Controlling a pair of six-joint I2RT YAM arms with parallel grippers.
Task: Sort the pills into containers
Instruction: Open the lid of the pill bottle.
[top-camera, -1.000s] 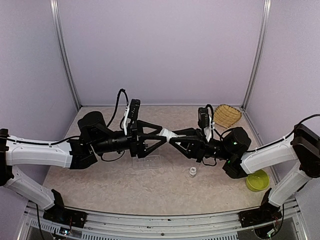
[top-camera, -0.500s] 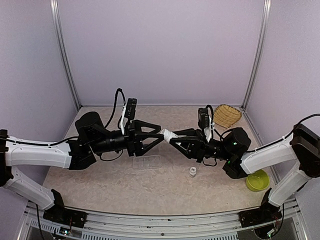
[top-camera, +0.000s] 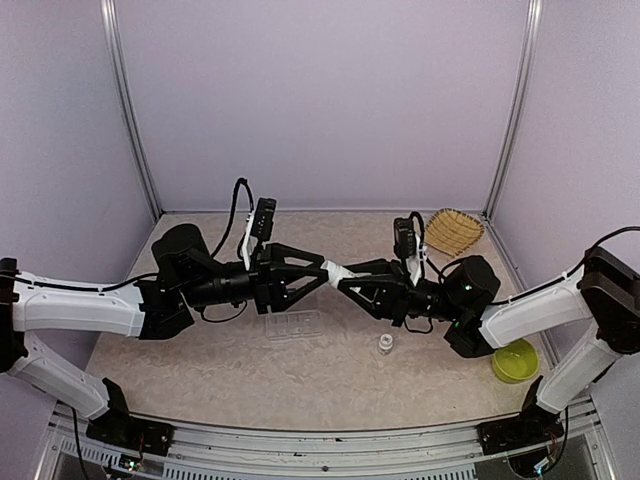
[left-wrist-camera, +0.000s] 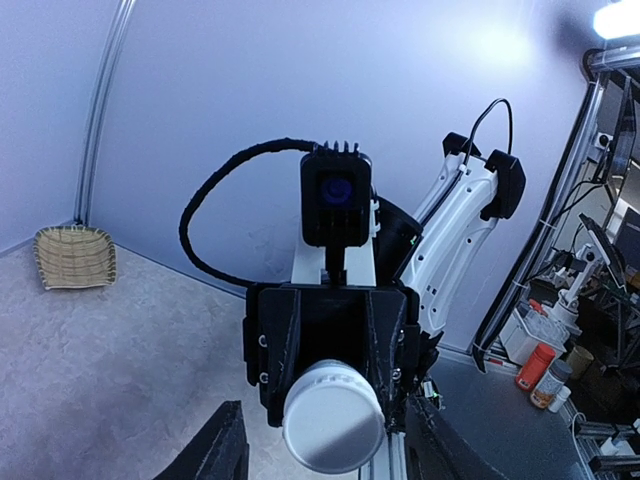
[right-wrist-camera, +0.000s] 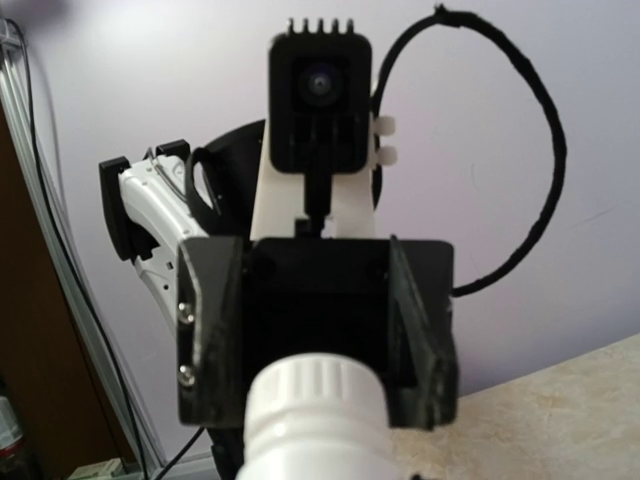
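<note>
A white pill bottle (top-camera: 333, 272) hangs in mid-air between both arms, above the table's middle. My right gripper (top-camera: 347, 284) is shut on the bottle's body, and its ribbed cap (right-wrist-camera: 315, 395) points at the left arm. My left gripper (top-camera: 322, 272) is open, and its fingers (left-wrist-camera: 218, 452) flank the cap (left-wrist-camera: 333, 415) with a gap on each side. The container (top-camera: 293, 325), a flat clear divided box, lies on the table below the left gripper. The pills do not show in any view.
A small capped vial (top-camera: 385, 344) stands on the table right of the clear box. A woven straw basket (top-camera: 455, 230) sits at the back right. A lime-green bowl (top-camera: 514, 361) rests at the front right by the right arm's base.
My left gripper's jaws have narrowed around the cap and it has rolled a little. The right gripper has stayed in place, gripping the bottle.
</note>
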